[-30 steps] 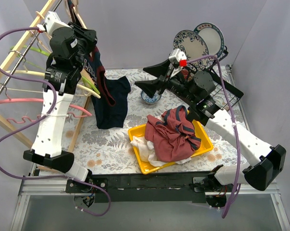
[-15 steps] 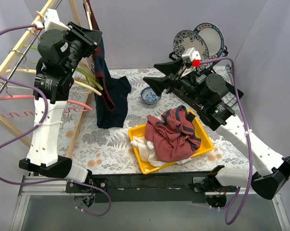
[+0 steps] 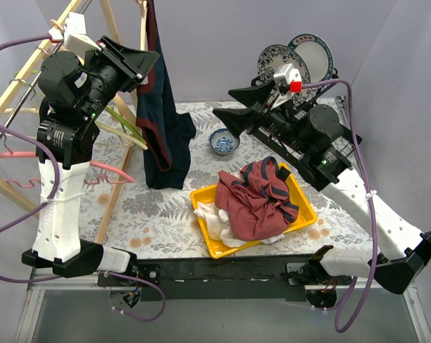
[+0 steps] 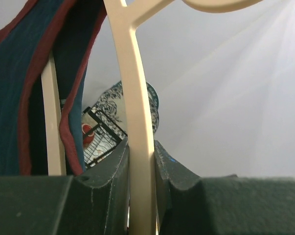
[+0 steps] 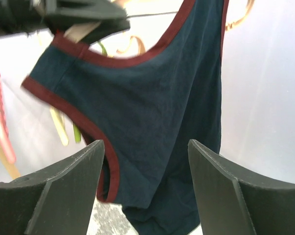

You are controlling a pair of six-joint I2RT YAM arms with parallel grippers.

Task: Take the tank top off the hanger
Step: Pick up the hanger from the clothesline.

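The left gripper (image 4: 140, 169) is clamped tight on the cream stem of the hanger (image 4: 132, 93), the stem filling the narrow gap between its dark fingers (image 4: 108, 191), and it holds the hanger high above the far left part of the table (image 3: 151, 214). The tank top (image 3: 161, 121), navy with maroon trim, hangs on that hanger. In the left wrist view one strap sits over a cream hanger arm just left of the gripped stem. In the overhead view the garment falls in a long drape, and its lower end reaches the floral cloth near the table's far left corner. The right gripper (image 3: 226, 105) hangs in the air over the far middle of the table, pointing left at the tank top with its jaws spread wide and nothing between them. Its own camera shows the navy fabric beyond the two fingers (image 5: 69, 196), apart from them. A small blue bowl (image 3: 224, 141) stands just below that gripper. A yellow tray (image 3: 203, 194) heaped with clothes (image 3: 256, 200) sits toward the near right. Patterned plates (image 3: 283, 64) stand at the far right corner, and a wooden drying rack (image 3: 15, 93) with coloured hangers runs along the left edge.
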